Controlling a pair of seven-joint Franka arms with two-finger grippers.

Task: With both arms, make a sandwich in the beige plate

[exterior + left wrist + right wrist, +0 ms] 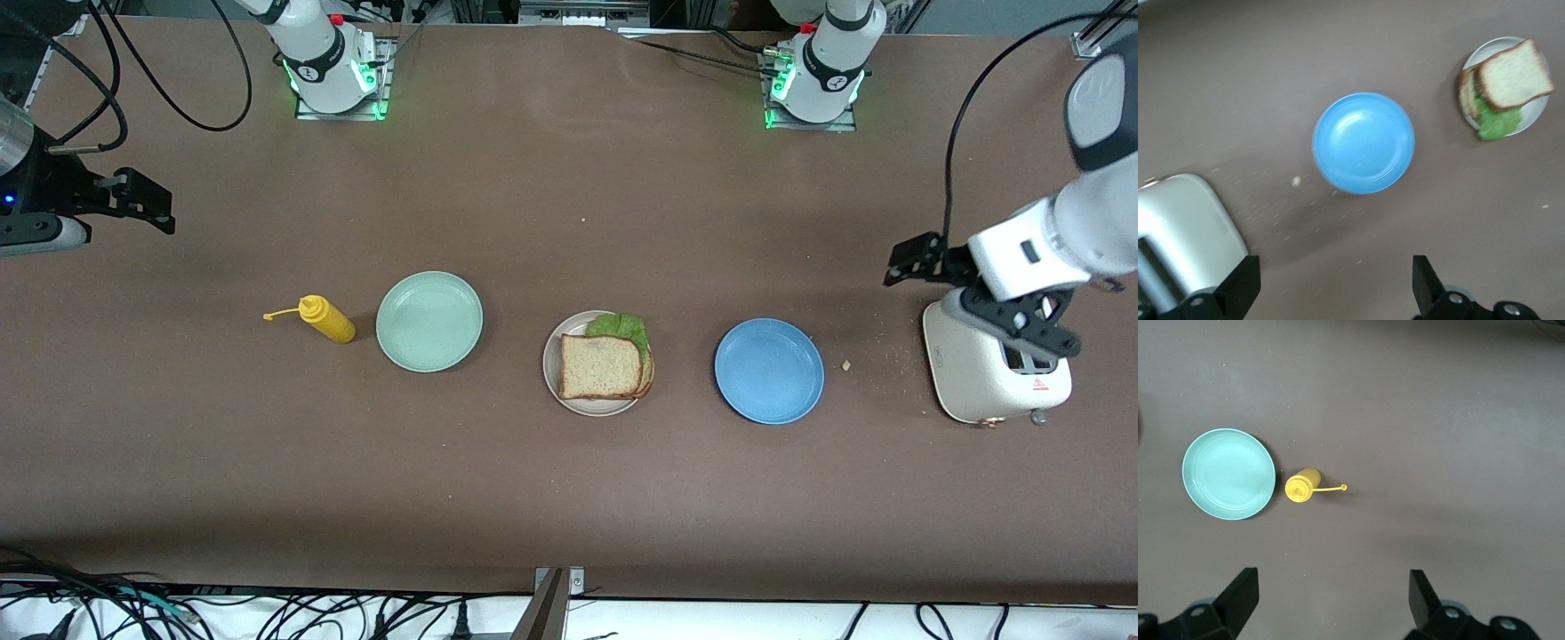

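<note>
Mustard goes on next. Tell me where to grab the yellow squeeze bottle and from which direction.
Grip the yellow squeeze bottle across its round body, coming straight down from above. It stands upright beside the mint-green plate, so the body's width is exposed to open fingers, while the thin cap tether offers no firm hold. The right gripper, open, is probably the closer one.

sandwich (603, 364) on middle plate (553, 364), plates flanking it, bottle (325, 319) and toaster (989, 378) at row's ends

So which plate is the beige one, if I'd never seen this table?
Three plates stand in a row across the brown table. The beige plate is the middle one, between the mint plate and the blue plate. It is the only one with food: the sandwich, lettuce poking out.
</note>
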